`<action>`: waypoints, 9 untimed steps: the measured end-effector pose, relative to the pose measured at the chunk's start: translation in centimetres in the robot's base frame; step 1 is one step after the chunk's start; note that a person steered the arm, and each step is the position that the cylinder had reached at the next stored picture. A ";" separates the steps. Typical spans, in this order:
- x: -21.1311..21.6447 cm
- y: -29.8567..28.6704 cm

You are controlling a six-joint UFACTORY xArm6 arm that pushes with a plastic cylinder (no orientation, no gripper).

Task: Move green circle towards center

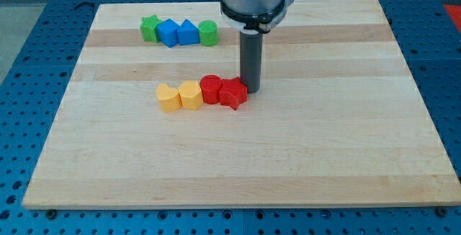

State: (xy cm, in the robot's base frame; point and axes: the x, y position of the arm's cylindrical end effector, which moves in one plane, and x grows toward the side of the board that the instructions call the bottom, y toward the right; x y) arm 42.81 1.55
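Observation:
The green circle (208,32) sits near the view's top left, at the right end of a row with a blue block (188,32), another blue block (168,32) and a green star (150,28). My tip (251,89) rests on the board near the middle, touching or just beside the right side of a red star (233,93). The tip is well below and to the right of the green circle.
A second row lies near the board's middle: a yellow heart (168,98), a yellow block (191,94), a red circle (212,89) and the red star. The wooden board (346,141) is ringed by a blue perforated table.

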 end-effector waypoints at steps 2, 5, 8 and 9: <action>-2.1 1.4; -2.4 1.4; -7.8 2.9; -13.0 2.5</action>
State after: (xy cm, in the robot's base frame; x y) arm 29.79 4.08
